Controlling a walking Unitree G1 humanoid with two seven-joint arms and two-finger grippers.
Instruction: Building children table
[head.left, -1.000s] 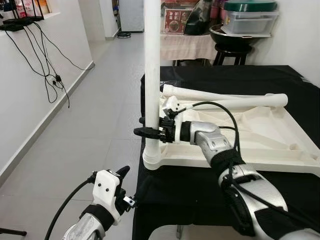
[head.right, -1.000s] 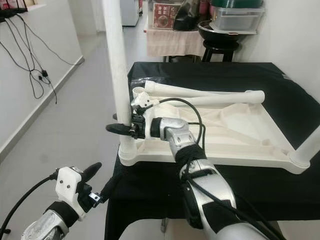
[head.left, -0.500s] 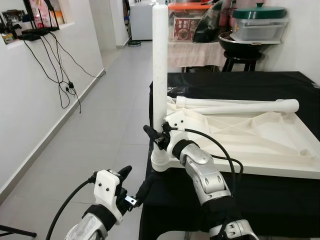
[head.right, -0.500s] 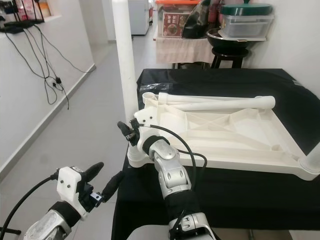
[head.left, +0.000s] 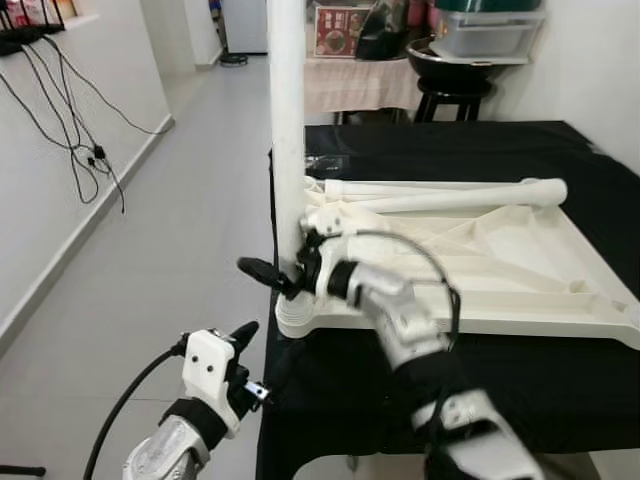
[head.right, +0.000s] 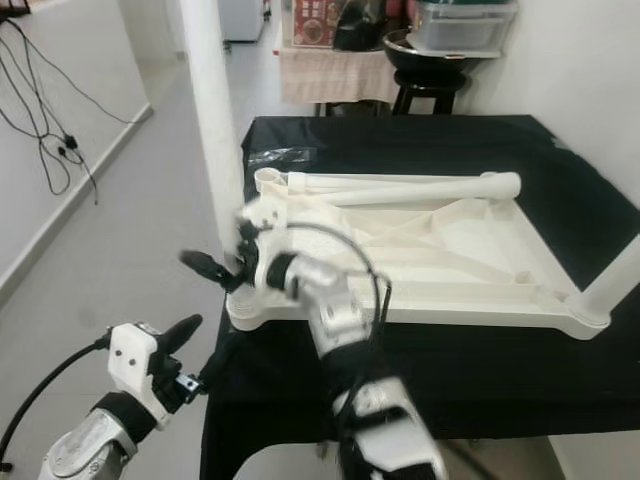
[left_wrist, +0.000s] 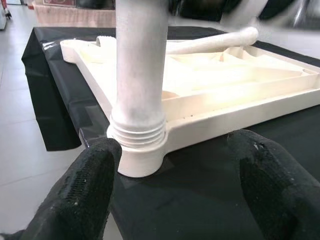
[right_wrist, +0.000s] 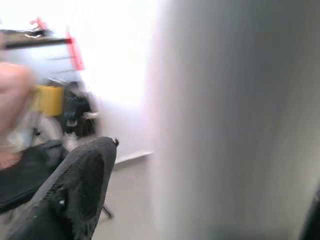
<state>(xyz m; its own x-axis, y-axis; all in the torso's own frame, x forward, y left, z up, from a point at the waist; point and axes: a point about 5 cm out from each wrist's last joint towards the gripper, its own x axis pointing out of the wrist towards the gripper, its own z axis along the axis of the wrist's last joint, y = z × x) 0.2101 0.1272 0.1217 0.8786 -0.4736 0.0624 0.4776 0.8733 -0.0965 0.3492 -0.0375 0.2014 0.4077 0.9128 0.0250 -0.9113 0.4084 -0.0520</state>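
Note:
A white children's table top (head.left: 470, 322) lies upside down on a black-covered table (head.left: 560, 380). One white leg (head.left: 287, 150) stands upright in its near left corner socket (left_wrist: 137, 150). My right gripper (head.left: 272, 272) reaches around this leg low down. One black finger (right_wrist: 75, 190) juts out to the left, with a gap to the leg, so it looks open. My left gripper (left_wrist: 172, 145) hangs open below the table's corner, facing the socket. Two loose legs (head.left: 450, 190) rest across the far side of the top. Another upright leg (head.right: 610, 285) stands at the near right corner.
Grey floor (head.left: 160, 250) stretches along the left of the table. A white wall with hanging black cables (head.left: 70, 130) borders it. Behind the table stand a black stool (head.left: 450, 95) and a cloth-covered table with containers (head.left: 480, 25).
The view has shifted with my head. My right gripper has turned slightly round the leg, with one finger still pointing left. The left arm has barely moved.

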